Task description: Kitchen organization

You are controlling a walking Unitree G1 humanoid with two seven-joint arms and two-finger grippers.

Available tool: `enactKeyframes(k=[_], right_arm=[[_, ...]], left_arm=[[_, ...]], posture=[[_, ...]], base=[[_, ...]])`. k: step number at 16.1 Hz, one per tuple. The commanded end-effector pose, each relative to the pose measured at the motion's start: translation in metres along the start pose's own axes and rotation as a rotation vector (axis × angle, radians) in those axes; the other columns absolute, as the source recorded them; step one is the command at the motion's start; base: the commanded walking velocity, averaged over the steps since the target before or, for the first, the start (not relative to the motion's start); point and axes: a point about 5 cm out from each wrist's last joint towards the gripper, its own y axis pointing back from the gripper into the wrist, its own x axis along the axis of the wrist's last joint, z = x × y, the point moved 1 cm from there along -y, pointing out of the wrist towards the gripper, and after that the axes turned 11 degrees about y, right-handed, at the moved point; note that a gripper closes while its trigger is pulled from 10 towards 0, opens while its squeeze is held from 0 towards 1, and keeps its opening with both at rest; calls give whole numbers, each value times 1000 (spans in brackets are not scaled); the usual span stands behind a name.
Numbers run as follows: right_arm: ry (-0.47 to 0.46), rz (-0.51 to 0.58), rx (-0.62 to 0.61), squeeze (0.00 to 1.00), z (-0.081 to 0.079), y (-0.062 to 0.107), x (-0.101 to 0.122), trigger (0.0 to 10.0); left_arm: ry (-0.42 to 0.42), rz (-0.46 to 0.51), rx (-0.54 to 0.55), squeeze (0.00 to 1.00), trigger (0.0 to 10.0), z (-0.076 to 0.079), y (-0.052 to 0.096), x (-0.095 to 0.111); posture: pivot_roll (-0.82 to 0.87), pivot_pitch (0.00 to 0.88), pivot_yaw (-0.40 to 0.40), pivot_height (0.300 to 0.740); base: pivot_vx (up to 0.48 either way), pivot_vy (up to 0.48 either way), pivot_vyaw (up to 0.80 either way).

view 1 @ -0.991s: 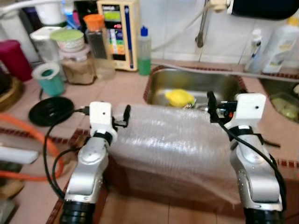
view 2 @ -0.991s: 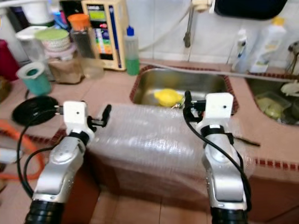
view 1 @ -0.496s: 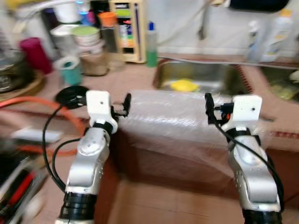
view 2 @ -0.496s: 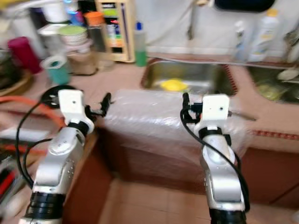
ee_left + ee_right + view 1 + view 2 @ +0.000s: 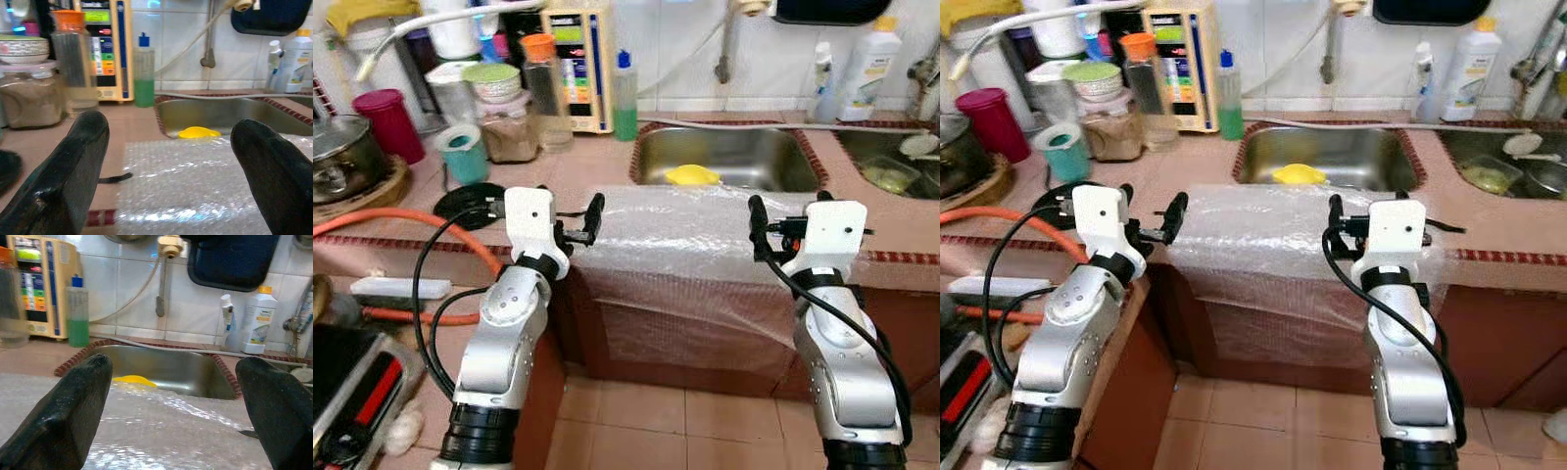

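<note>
A sheet of clear bubble wrap (image 5: 677, 227) lies across the counter in front of the steel sink (image 5: 744, 157) and hangs down over the cabinet front. A yellow object (image 5: 692, 175) lies in the sink. My left gripper (image 5: 1151, 204) hovers at the wrap's left end, open, with nothing between its fingers (image 5: 73, 161). At the wrap's right end my right gripper (image 5: 788, 208) is open too, its fingers (image 5: 73, 406) spread wide just above the sheet.
A green soap bottle (image 5: 625, 96), a beige appliance (image 5: 576, 59), jars and a teal cup (image 5: 465, 154) crowd the back left. A black lid (image 5: 470, 204), a pot (image 5: 342, 162) and an orange hose (image 5: 401, 220) lie left. White bottles (image 5: 867, 64) and a second sink stand right.
The camera has drawn back from the counter, so more cabinet front and floor show. Both arms have shifted over the bubble wrap, fingers still spread.
</note>
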Motion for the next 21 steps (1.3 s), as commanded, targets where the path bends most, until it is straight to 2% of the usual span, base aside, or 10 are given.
enactKeyframes(k=[1, 9, 14, 21], right_arm=[[1, 12, -10, 0, 1, -1, 3, 10000], [10, 3, -13, 0, 2, -1, 0, 10000], [0, -16, 6, 0, 2, 3, -4, 10000], [6, -27, 24, 0, -2, 8, -6, 10000]], left_arm=[[-2, -1, -14, 0, 10000, 2, 0, 1], [0, -20, -29, 0, 10000, 4, 0, -5], [-4, -59, -17, 0, 10000, 0, 7, -18], [-11, -88, -22, 0, 10000, -1, 12, -28]], posture=[[-12, 0, 85, 740], [-16, 0, 79, 740], [-18, 0, 73, 740], [-30, 0, 74, 740]], base=[[0, -386, 0], [0, -399, 0], [0, -428, 0], [0, -441, -753]])
